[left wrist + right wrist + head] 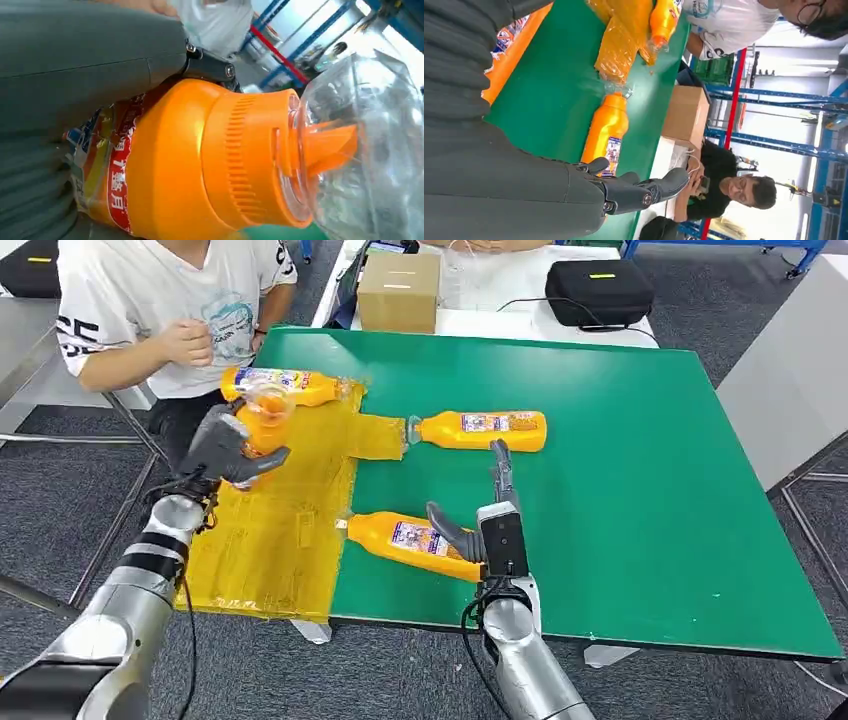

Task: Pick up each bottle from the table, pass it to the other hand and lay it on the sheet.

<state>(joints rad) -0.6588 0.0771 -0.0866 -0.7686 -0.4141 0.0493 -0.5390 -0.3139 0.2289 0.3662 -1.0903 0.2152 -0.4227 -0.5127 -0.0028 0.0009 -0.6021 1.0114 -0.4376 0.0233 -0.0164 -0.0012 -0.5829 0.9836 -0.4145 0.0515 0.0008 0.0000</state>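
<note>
1. As seen from the head view, the green tabletop (620, 470) carries a yellow sheet (280, 540) along its left edge, which overhangs the near edge. The left robot hand (232, 450) grips an upright orange bottle (262, 418) above the sheet. A second bottle (290, 385) lies at the sheet's far edge, beside a seated person (160, 300). A third bottle (480, 430) lies on bare green just right of the sheet; a fourth (410, 543) lies near the front edge. The right robot hand (480, 505), fingers apart and holding nothing, sits between these two, thumb beside the fourth. The tabletop's right half is open.
2. While the left wrist view is close, it shows the held bottle's ribbed orange collar and clear cap (360, 145).
3. Where the right wrist view looks along the tabletop, a cardboard box (686, 115) stands beyond its far edge.
</note>
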